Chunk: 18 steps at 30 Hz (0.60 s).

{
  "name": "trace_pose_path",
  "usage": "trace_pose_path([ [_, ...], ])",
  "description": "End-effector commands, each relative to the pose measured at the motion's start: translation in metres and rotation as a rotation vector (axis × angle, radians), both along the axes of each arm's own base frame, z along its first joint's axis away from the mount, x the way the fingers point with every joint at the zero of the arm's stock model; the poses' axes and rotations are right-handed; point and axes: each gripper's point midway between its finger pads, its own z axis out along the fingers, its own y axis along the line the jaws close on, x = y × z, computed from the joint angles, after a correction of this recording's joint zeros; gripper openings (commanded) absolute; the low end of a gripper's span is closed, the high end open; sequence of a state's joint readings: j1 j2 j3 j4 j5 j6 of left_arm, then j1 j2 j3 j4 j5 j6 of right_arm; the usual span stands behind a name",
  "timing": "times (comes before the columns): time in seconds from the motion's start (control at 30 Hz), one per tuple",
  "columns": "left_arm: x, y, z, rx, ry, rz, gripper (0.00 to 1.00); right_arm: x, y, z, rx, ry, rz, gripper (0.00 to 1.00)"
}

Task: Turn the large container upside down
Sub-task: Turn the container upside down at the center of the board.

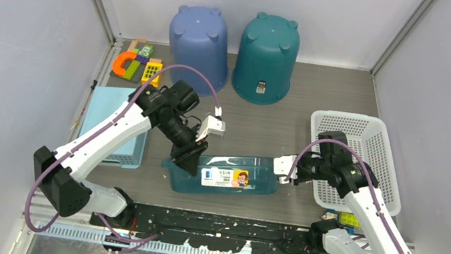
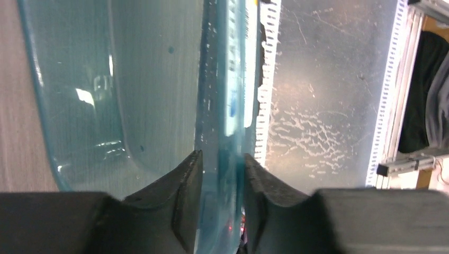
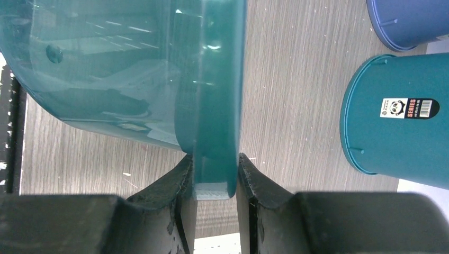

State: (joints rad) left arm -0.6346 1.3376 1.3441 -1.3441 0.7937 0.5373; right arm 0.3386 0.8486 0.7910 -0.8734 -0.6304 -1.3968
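Grey wood-grain tabletop (image 1: 323, 88), boxed in by pale panels, is shown from above. Close to its near edge, between the arms, the large translucent teal plastic container (image 1: 222, 175) is held at both ends, with its labelled side wall turned towards the camera. The left gripper (image 1: 190, 157) is clamped on its left end and the right gripper (image 1: 285, 170) on its right. A blue upturned plastic bucket (image 1: 199, 48) and a dark teal upturned plastic bucket (image 1: 267, 58) stand at the far side, and a white mesh basket (image 1: 353, 156) sits to the right.

From the left wrist, both fingers (image 2: 185, 185) are seen nearly closed, with the container's thin rim pinched between them.

From the right wrist, the same narrow grip is shown, with the thicker rim lip squeezed between the pads (image 3: 249, 180) over bare tabletop.

The flip is judged to be under way, roughly half done. Matched rolling of both wrists would be called for next, until the opening faces the table, followed by a level lowering.
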Motion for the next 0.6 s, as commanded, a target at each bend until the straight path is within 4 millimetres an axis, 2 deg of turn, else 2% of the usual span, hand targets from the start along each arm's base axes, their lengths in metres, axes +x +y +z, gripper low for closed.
trace_pose_path([
  [0.0, 0.020, -0.011, 0.020, -0.108, -0.150, 0.016, 0.42, -0.011, 0.013, 0.013, 0.063, 0.005, 0.070, 0.13],
  [0.17, 0.028, -0.011, 0.024, -0.117, -0.210, 0.049, 0.57, -0.012, 0.014, 0.012, 0.070, 0.013, 0.069, 0.10],
  [0.33, 0.034, -0.011, 0.027, -0.127, -0.248, 0.080, 0.65, -0.014, 0.014, 0.011, 0.080, 0.020, 0.066, 0.06],
  [0.47, 0.042, -0.012, 0.037, -0.149, -0.302, 0.115, 0.72, -0.015, 0.015, 0.011, 0.085, 0.029, 0.066, 0.03],
  [0.57, 0.050, -0.011, 0.051, -0.175, -0.375, 0.156, 0.78, -0.015, 0.015, 0.012, 0.089, 0.033, 0.063, 0.01],
])
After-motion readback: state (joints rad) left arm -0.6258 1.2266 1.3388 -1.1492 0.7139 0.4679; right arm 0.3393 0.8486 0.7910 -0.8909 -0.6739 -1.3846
